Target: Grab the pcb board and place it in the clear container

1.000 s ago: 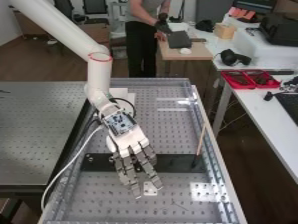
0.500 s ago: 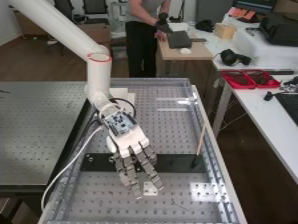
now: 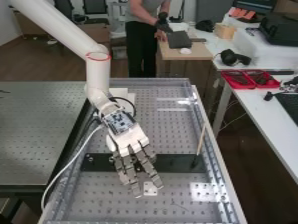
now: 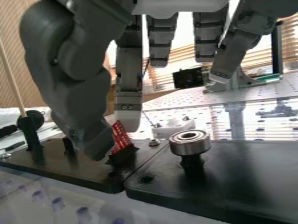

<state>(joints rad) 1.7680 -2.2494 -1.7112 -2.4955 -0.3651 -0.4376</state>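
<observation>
Palm down, the hand (image 3: 130,140) is over the black plate on the bench, its dark fingers extended and slightly spread. Seen from the wrist, the hand (image 4: 70,75) has its thumb and a long finger with a pale tip (image 4: 128,112) close to the red pcb board (image 4: 120,136). The board stands tilted in a small black holder (image 4: 122,155) on the plate, between thumb tip and fingertip. Whether either touches it I cannot tell. The fingers are not curled round it.
A round metal bearing on a post (image 4: 190,143) stands on the black plate (image 3: 176,163). A thin wooden stick (image 3: 200,140) rises at the plate's far end. A clear-topped, railed bench (image 3: 100,192) surrounds them. A white cable (image 3: 64,169) runs beside the arm.
</observation>
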